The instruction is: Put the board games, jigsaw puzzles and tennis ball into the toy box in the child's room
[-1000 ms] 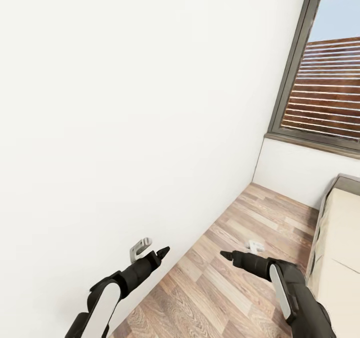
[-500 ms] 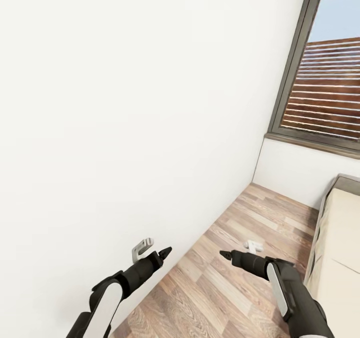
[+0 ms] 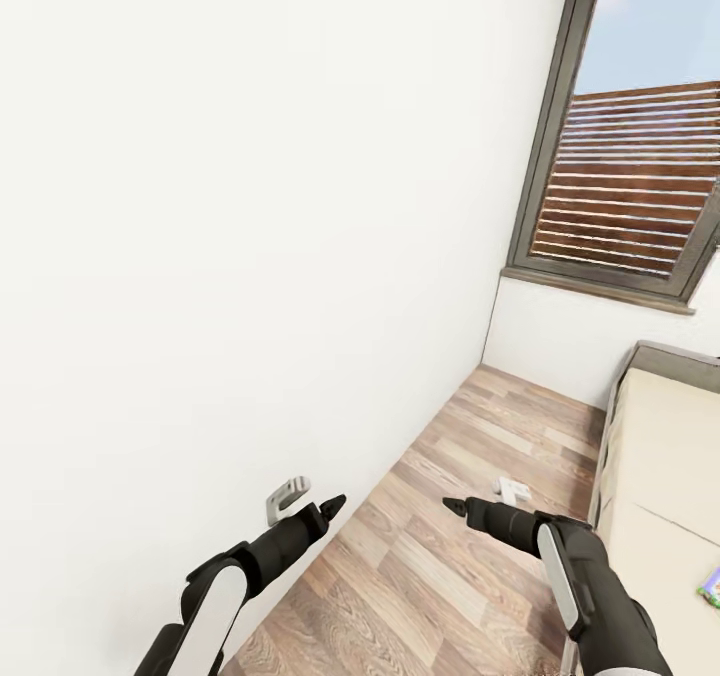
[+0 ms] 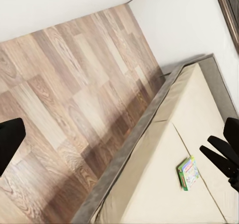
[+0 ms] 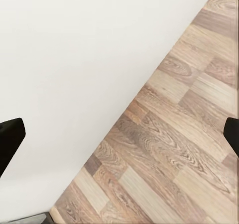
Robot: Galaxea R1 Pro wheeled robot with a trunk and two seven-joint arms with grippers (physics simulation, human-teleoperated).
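Across the left two thirds of the head view runs a plain white wall (image 3: 250,206), bare. At lower left, the left hand (image 3: 333,504) points forward with its dark tips wide apart, open and empty. Wood-plank floor (image 3: 440,576) fills the lower middle of the frame. Right of centre, low down, the right hand (image 3: 452,504) is also open and empty. At upper right a dark-framed window (image 3: 640,186) shows sky and a slatted fence. Along the right edge lies the cream bed (image 3: 660,516), and at its lower right corner a sliver of a colourful board game (image 3: 712,586) peeks into frame; the left wrist view shows it as a small flat green-edged box (image 4: 187,172) lying on the mattress. It is likely light, stiff cardboard with a slick printed face, best pinched across one thin edge. The soft mattress may give beneath it. No desk surface or toy box is visible; this is a narrow aisle between wall and bed.
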